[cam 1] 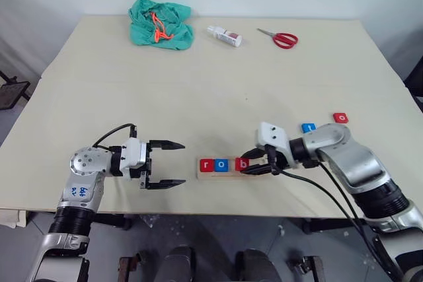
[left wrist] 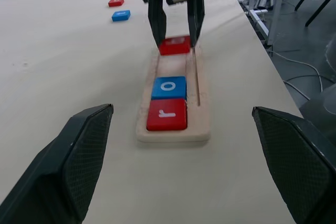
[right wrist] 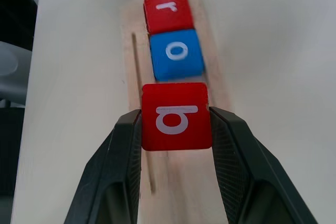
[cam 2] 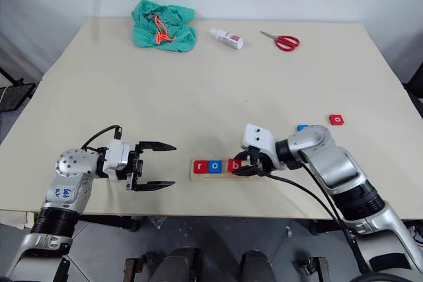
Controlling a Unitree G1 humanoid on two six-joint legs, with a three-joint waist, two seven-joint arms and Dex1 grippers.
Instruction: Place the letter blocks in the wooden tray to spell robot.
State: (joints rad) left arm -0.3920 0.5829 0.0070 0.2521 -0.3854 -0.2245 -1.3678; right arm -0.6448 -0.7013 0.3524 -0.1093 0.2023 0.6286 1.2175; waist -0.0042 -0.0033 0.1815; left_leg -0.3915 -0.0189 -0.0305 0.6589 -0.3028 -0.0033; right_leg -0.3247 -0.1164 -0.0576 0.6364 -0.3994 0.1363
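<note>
I have the right tool [right wrist: 176, 124] clamped on the red b block [right wrist: 176, 115], one finger against each side of it, and the block sits over the wooden tray [cam 1: 221, 175] at the third place along. Whether it is fully seated or a little above the tray floor I cannot tell. Ahead of it in the tray lie the red r block [left wrist: 167, 114] at the end nearest my left arm and the blue o block [left wrist: 168, 87] touching it; a small gap separates the o from the b. The tray itself lies near the front edge of the tabletop [cam 1: 218, 84], between my two arms.

My left tool [cam 1: 165, 163] hangs just beside the r end of the tray, level and pointed toward it, its fingers spread wide with nothing between them.

Two blocks wait outside the tray, beyond my right forearm: a blue t block and a red o block [cam 1: 340, 117], near each other but apart.

At the far side of the tabletop I see a crumpled green cloth [cam 1: 160, 23], a small white bottle [cam 1: 225, 35] lying down, and red-handled scissors [cam 1: 280, 37].
</note>
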